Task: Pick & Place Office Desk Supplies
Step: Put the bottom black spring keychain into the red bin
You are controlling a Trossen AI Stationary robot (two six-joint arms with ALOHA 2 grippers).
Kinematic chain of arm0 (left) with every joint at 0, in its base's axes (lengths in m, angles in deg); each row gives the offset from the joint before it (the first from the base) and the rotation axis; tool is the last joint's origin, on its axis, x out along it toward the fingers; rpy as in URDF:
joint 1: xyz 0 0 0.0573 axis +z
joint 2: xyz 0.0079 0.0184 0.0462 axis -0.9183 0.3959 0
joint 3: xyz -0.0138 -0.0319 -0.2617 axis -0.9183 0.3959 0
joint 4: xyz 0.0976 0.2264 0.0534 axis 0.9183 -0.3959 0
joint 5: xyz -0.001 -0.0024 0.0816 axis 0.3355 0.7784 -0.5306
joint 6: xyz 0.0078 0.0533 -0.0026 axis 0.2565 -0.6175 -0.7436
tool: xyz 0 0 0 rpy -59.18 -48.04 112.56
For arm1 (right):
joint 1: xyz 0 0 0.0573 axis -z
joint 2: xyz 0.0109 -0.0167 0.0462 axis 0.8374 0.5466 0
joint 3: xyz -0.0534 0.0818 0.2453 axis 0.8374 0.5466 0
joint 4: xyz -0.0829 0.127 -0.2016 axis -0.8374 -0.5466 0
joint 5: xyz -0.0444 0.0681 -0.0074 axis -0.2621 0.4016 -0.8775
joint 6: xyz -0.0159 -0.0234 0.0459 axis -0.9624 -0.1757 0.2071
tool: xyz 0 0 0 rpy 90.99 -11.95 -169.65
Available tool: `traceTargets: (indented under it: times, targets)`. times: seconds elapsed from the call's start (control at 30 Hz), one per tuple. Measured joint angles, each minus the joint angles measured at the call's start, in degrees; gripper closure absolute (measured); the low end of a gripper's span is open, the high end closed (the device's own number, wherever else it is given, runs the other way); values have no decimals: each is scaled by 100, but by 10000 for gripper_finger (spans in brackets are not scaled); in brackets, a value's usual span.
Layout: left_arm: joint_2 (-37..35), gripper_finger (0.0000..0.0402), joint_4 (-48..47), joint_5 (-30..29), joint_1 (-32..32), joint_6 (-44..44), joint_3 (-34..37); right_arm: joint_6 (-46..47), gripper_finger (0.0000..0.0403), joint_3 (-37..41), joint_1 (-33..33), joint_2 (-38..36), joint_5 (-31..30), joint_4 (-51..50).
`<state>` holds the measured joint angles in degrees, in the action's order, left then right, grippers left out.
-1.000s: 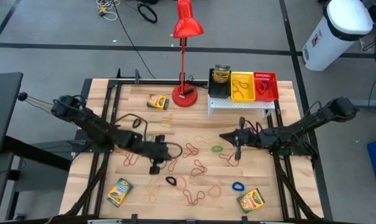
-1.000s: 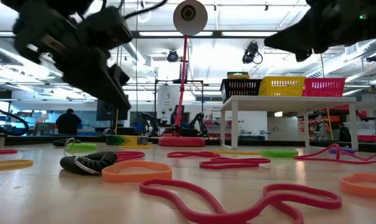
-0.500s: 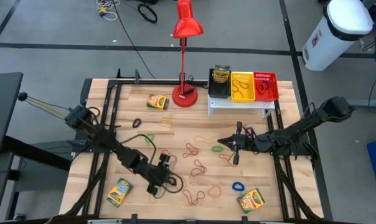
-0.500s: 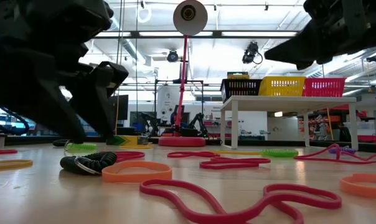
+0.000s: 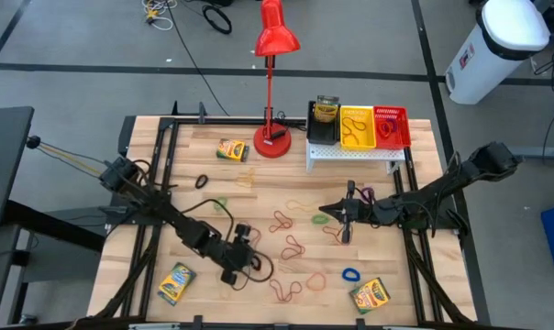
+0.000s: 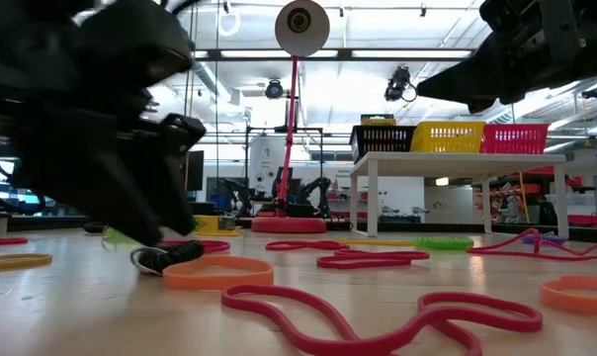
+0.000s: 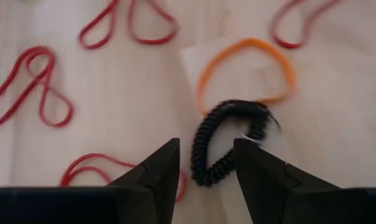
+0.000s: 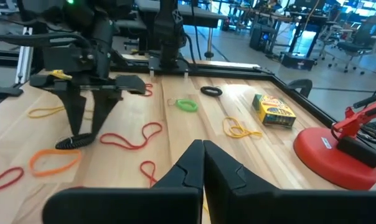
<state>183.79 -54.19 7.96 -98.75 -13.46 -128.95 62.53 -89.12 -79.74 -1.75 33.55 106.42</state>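
The left gripper (image 7: 205,163) stood open, straddling a black coiled band (image 7: 228,140) near the table's (image 5: 424,137) front edge; judged mid-pick, it next needed to close. The right gripper (image 5: 326,209) waited shut mid-table.

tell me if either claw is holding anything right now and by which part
Nothing is held. The left claw is open, its fingers either side of the black coiled band lying on the table. The right claw is shut and empty.

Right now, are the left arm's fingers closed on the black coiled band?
No, the fingers stand apart on either side of the black coiled band, which lies on the table.
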Motion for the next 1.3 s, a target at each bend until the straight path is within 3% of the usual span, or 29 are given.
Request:
traceTargets:
  times: [0.23,0.5,0.8,0.97,1.17,1.3]
  targets:
    - [28,243,-12,731,414,512,0,0,382,0,0,0,2,5]
    - [289,272,154,963,519,396,-18,-2,380,0,0,0,4,7]
    - [195,370,230,1002,467,-389,5,-2,379,0,2,-2,59,7]
    - [13,385,423,-42,463,-928,18,135,379,-2,2,-2,280,6]
    - [39,378,1510,-1464,653,-1515,15,444,378,-2,0,53,190,71]
    - [42,379,2144,-1793,1075,-1333,11,495,362,-25,2,484,44,419]
